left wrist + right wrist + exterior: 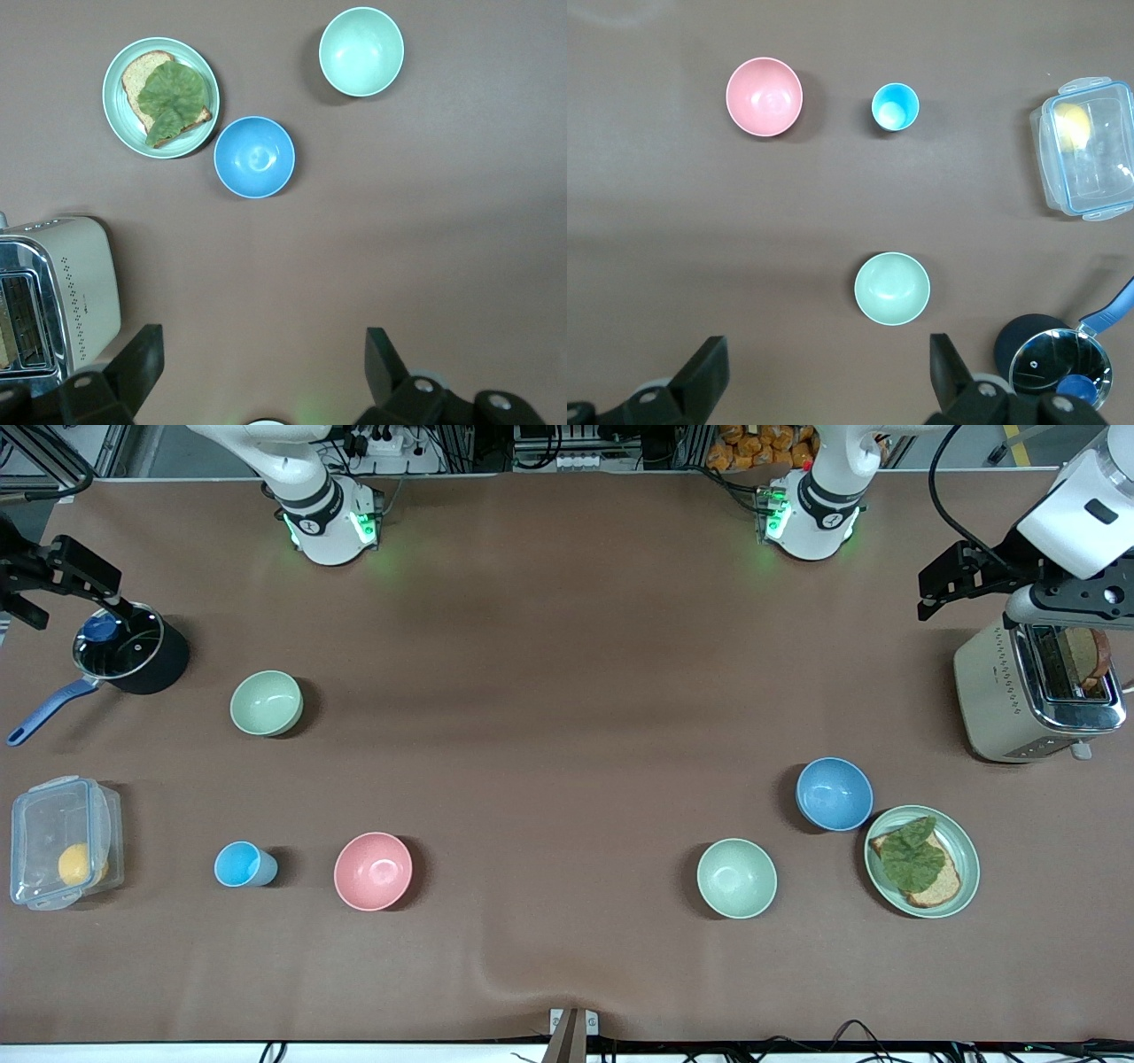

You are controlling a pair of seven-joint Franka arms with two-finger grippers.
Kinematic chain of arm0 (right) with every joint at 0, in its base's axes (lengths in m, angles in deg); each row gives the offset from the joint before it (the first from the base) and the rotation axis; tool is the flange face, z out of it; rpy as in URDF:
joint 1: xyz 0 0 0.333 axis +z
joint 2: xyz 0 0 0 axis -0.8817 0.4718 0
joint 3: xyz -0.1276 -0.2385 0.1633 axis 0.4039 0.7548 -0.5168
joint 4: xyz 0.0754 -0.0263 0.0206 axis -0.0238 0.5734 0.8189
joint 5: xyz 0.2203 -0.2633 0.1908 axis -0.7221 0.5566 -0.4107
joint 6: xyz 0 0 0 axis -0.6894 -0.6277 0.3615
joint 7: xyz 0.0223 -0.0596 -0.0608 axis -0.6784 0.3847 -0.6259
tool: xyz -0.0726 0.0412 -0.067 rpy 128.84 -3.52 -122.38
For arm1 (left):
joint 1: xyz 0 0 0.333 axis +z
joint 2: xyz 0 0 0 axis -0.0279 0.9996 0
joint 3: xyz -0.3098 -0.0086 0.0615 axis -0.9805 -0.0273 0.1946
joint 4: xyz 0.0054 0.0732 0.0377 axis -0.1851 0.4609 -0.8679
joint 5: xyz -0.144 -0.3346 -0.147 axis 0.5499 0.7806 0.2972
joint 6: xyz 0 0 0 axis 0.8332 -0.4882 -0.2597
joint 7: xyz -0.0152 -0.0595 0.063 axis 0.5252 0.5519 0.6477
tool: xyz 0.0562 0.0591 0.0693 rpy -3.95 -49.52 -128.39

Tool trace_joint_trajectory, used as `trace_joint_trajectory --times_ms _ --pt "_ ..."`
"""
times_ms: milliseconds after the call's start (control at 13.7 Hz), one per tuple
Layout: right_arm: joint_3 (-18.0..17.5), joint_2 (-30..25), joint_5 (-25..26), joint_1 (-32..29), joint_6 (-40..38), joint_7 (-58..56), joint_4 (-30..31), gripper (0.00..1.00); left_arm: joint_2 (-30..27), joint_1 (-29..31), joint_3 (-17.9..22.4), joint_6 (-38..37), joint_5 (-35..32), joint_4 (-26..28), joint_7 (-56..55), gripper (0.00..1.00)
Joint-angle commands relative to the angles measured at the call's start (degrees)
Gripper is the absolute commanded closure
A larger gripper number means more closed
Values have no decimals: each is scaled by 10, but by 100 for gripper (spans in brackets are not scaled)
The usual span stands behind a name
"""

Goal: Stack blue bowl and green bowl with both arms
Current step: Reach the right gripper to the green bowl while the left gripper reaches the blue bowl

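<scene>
**Q:** Where do you stand?

**Me:** My left gripper [263, 335] hangs high over bare table beside the toaster [1028, 691], jaws spread wide and holding nothing. My right gripper [826, 341] hangs just as wide and empty near the lidded saucepan [124, 655]. Nothing is stacked yet.

**Q:** And the bowls?

**Me:** The blue bowl [834, 794] sits toward my left arm's end. It is just beside the plate of bread and lettuce [921, 861] and farther from the front camera than that plate. The green bowl [266, 702] sits toward my right arm's end, nearer the front camera than the saucepan, with open cloth all round it.

**Q:** What worries you?

**Me:** First, picking the wrong green. A mintier bowl [736, 878] stands near the blue one, and it is the same shape and almost the same colour. Second, the plate. If I come down on the blue rim on that side, I judge a finger could clip the plate and shove the bread. Third, the grip. These look like smooth, glossy bowls, round, deep and thin-walled. I can only pinch the rim, so a bowl may tilt or slip out. It could also land crooked, ride on the other bowl's rim and tip over.

**Q:** And the table?

**Me:** It is covered in soft brown cloth, flat near the front edge. A nudged bowl would probably slide on it.
</scene>
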Motion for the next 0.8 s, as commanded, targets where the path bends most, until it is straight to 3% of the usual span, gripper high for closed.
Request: trace_joint_trajectory --times_ms 0,512,732 --pt "-4 -15 12 -5 6 -8 17 0 -8 1 -2 7 -5 7 -8 0" --pt "-3 -14 12 -2 6 -7 18 0 -3 2 -1 7 -10 8 -12 0" --pt "-2 -11 13 0 7 -6 18 0 19 16 2 41 -13 7 0 0"
